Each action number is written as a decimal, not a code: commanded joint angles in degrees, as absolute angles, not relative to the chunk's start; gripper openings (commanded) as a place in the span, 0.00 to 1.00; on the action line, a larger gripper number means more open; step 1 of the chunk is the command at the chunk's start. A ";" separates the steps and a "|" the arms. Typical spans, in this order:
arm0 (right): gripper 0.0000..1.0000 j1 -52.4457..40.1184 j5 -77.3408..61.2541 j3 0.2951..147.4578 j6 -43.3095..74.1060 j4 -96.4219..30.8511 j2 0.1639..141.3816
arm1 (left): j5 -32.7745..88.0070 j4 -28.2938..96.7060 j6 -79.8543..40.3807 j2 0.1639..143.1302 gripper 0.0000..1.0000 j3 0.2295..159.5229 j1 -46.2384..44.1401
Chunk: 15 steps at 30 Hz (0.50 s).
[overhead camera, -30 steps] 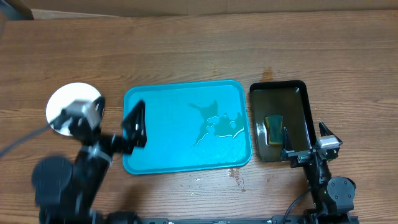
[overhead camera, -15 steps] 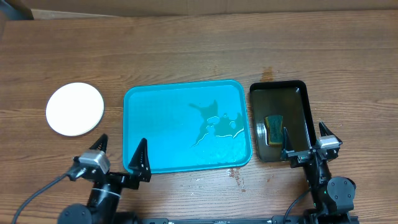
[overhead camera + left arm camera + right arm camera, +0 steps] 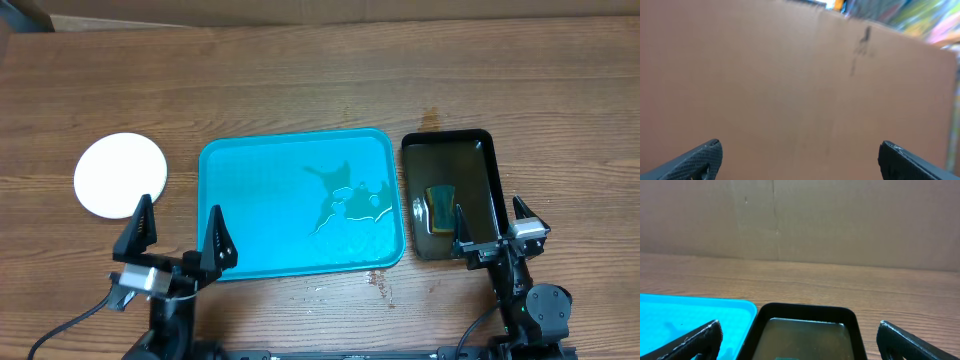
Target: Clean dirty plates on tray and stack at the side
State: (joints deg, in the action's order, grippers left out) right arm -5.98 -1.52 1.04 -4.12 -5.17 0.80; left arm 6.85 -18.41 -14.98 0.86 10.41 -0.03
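Note:
A white plate (image 3: 120,175), possibly a stack, lies on the table left of the turquoise tray (image 3: 260,215). The tray holds no plates, only a wet puddle (image 3: 350,195). My left gripper (image 3: 178,235) is open and empty, raised at the tray's front left corner; its wrist view shows only a brown cardboard wall between its fingertips (image 3: 697,160). My right gripper (image 3: 495,225) is open and empty at the front edge of the black tray (image 3: 490,165). The right wrist view shows the turquoise tray (image 3: 690,312) and the black tray (image 3: 807,312) ahead.
The black tray holds murky water and a yellow-green sponge (image 3: 440,205). A small sauce stain (image 3: 378,283) marks the table in front of the turquoise tray. A cardboard wall (image 3: 840,220) stands behind the table.
My left arm pulled back from beside the white plate to the front edge, then settled with its open fingers pointing up near the tray's front left corner. The right arm has not moved.

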 commanded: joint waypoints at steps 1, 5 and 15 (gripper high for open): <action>1.00 -5.61 -1.58 0.45 -4.34 -4.82 0.16 | 2.28 -18.50 -14.33 0.21 1.00 6.85 -0.45; 1.00 -5.61 -1.58 0.45 -4.34 -4.80 0.16 | 1.89 -17.82 -14.35 0.21 1.00 2.96 -0.45; 1.00 -5.61 -1.58 0.45 -4.34 -4.82 0.16 | -0.43 -4.23 -14.11 0.21 1.00 0.27 -0.36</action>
State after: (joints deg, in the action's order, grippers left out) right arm -5.98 -1.50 1.04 -4.14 -5.13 0.80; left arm 1.89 -7.20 -14.96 0.84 0.56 -0.03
